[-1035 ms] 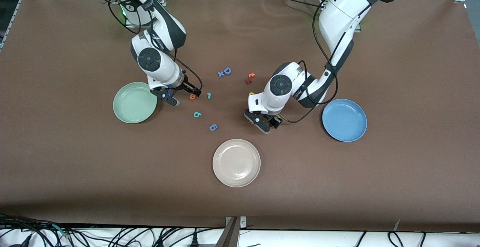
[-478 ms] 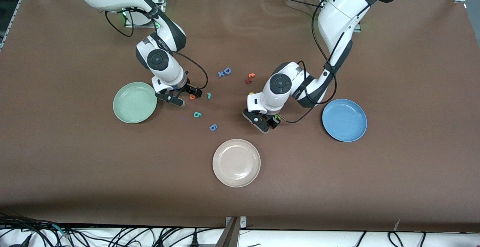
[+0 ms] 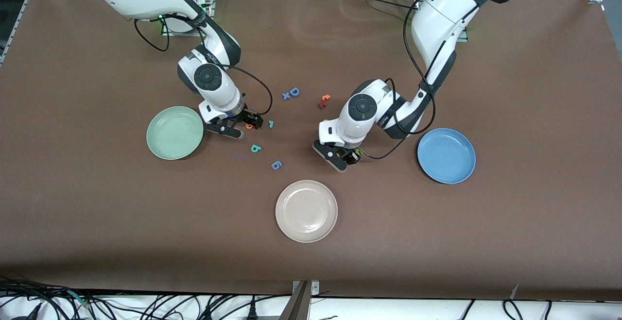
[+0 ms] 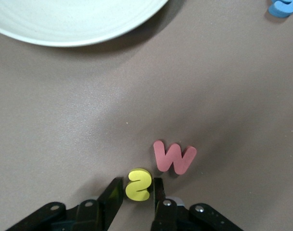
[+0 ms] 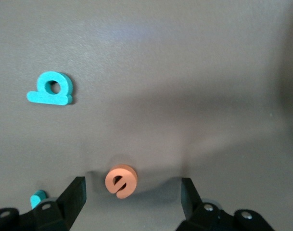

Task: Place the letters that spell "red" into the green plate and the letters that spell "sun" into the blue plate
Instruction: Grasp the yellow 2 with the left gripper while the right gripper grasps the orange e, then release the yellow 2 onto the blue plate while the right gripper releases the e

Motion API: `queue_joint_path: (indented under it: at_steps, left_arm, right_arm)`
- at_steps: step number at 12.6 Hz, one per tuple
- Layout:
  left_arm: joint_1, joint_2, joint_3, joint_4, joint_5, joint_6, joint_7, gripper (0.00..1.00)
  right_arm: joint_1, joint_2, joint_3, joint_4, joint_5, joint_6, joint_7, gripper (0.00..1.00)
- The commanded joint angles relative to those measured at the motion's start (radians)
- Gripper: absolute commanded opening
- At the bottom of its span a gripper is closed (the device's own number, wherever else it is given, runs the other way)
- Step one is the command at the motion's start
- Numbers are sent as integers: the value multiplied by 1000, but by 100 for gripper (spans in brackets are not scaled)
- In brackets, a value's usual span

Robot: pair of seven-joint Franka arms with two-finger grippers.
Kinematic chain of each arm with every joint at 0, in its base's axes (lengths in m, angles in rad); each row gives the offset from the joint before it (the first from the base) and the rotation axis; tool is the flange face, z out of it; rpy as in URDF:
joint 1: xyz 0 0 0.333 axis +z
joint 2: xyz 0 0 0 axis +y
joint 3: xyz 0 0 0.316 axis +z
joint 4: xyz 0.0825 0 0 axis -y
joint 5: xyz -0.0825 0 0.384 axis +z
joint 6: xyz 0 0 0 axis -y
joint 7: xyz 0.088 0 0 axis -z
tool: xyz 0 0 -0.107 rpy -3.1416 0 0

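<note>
table (image 3: 510, 223): covered by a brown cloth, cables bundled along its edge nearest the front camera
cream-white plate (image 3: 306, 211): round, shallow, upright on the table, nearest of the plates to the front camera, nothing in it
big blue "D" (image 3: 294, 92): flat on the table, a small blue cross-shaped piece (image 3: 286, 96) touching it
red-orange letter pair (image 3: 324, 101): flat on the table, near the big blue "D", toward the left arm's end
blue "g"-like letter (image 3: 276, 165): flat, just farther from the front camera than the cream-white plate
pink-red "w" (image 4: 174, 157): flat on the table, seen in the left wrist view
</note>
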State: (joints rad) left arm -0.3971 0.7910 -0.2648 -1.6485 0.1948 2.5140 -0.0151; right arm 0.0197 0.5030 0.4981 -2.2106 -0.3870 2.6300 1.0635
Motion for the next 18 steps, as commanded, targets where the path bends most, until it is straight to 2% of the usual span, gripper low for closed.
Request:
queue_joint_path:
  at_steps: [1,3,6,9,11,15,18]
  left_arm:
    - [-3,13,9,4,26,11,4,24]
    - [3,8,9,3,25,11,6,19]
    - [14,-12,9,1,25,-6,1,19]
    - [38,-77,9,4,25,-116,1,20]
    - [72,-120,7,6,23,-206,50,20]
    - [187,-196,7,3,15,-392,210,21]
    - [288,-233,7,-16,14,-520,346,21]
  right_arm:
    - [-1,9,0,9,-98,16,12,83]
    - [0,9,0,9,-98,16,13,82]
    - [0,25,0,9,-101,65,12,79]
    - [0,31,0,9,-110,70,7,67]
    - [-1,31,0,9,-130,70,6,54]
    - [-6,31,0,9,-133,68,4,19]
    - [-6,29,0,9,-133,68,3,17]
